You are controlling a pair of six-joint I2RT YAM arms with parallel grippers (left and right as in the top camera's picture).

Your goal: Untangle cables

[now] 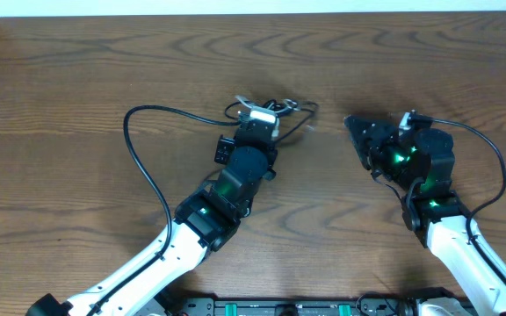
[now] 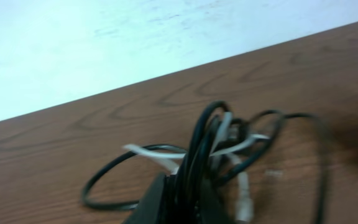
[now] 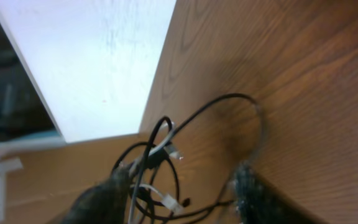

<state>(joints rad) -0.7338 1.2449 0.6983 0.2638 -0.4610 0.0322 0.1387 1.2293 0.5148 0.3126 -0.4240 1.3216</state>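
The cables point(image 1: 275, 110) form a small knot of thin black cords and one white cord at the middle of the wooden table point(image 1: 68, 79). My left gripper point(image 1: 260, 121) is shut on black strands of the cables point(image 2: 219, 140), which fan out ahead of it. A white plug point(image 2: 244, 202) lies beside its jaws. My right gripper point(image 1: 358, 136) stands open to the right of the knot, a short gap away. In the right wrist view the cables point(image 3: 157, 152) show beyond and between its blurred fingers point(image 3: 104, 196). I cannot tell whether a strand touches them.
A thicker black arm wire point(image 1: 134, 149) loops wide to the left of the left arm. Another arm wire point(image 1: 501, 171) arcs to the right of the right arm. The table's far edge meets a white surface point(image 1: 253, 7).
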